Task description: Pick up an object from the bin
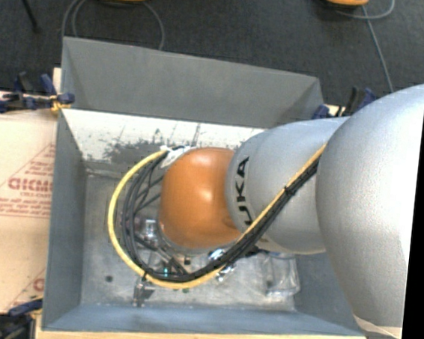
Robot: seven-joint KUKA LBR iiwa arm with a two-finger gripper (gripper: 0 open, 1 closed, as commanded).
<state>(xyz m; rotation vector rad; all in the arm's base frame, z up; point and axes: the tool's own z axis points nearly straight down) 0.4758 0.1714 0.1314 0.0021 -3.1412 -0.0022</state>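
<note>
Arm [330,192] hung over bin [68,210] from right, wrist [194,197] above middle; plastic piece [282,279] lay on floor, front right of wrist.

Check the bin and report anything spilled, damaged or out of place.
Nothing stands out. A clear plastic piece lies on the bin floor toward the view's lower right. The dark speckled marks on its back wall look like wear, not a spill.

Black lettering "UKA" [239,194] legible on silver-grey rounded metal arm link [285,188]. Letters run vertically along link's left end, just beside orange dome-shaped wrist cover [194,197]. Letter before "U" too unclear to read.
</note>
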